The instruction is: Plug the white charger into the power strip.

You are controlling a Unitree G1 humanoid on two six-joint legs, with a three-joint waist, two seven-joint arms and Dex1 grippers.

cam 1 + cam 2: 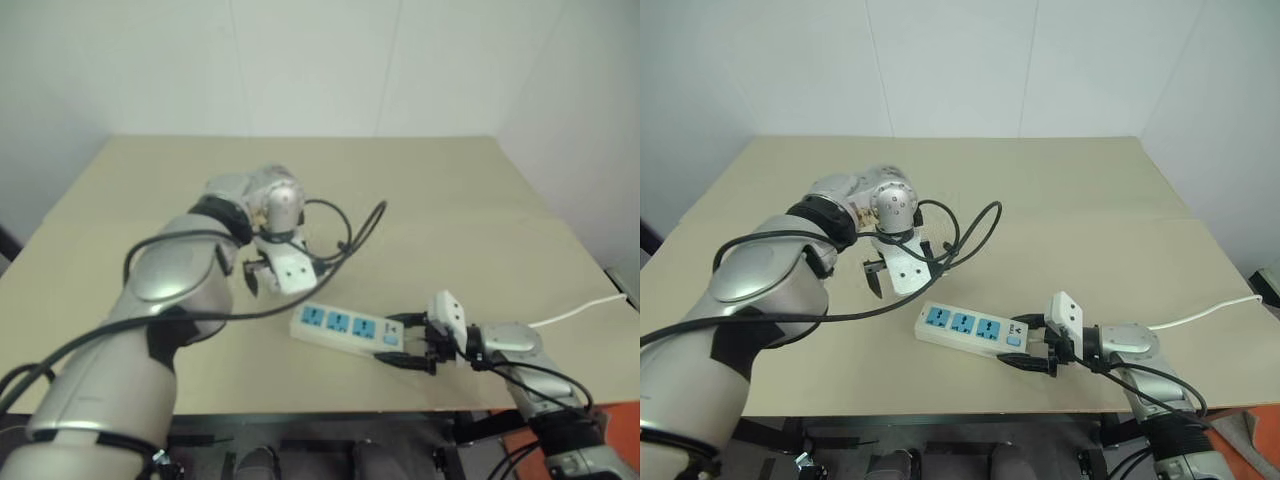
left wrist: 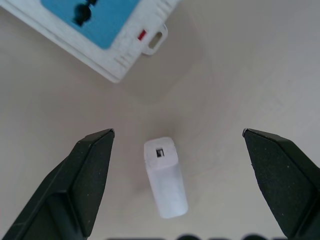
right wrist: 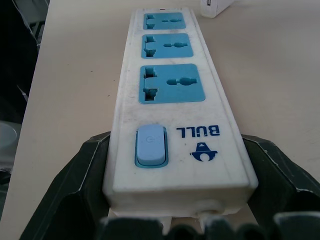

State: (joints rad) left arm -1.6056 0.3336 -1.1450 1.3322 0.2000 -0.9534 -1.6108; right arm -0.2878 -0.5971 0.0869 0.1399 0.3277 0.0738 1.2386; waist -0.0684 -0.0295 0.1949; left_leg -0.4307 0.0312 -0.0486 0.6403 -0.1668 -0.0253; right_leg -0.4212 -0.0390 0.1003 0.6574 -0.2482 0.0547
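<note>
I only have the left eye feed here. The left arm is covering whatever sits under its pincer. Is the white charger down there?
Observer: Yes. In the left wrist view the white charger lies flat on the table, between the open fingers of the left pincer, untouched.
Operator: How close is it to the power strip?
Observer: Just off the far end of the power strip, apart from it, with bare table between.
Operator: Is the right pincer actually holding the strip?
Observer: The right wrist view shows the right pincer with one finger against each long side of the strip, at its switch end.
</note>
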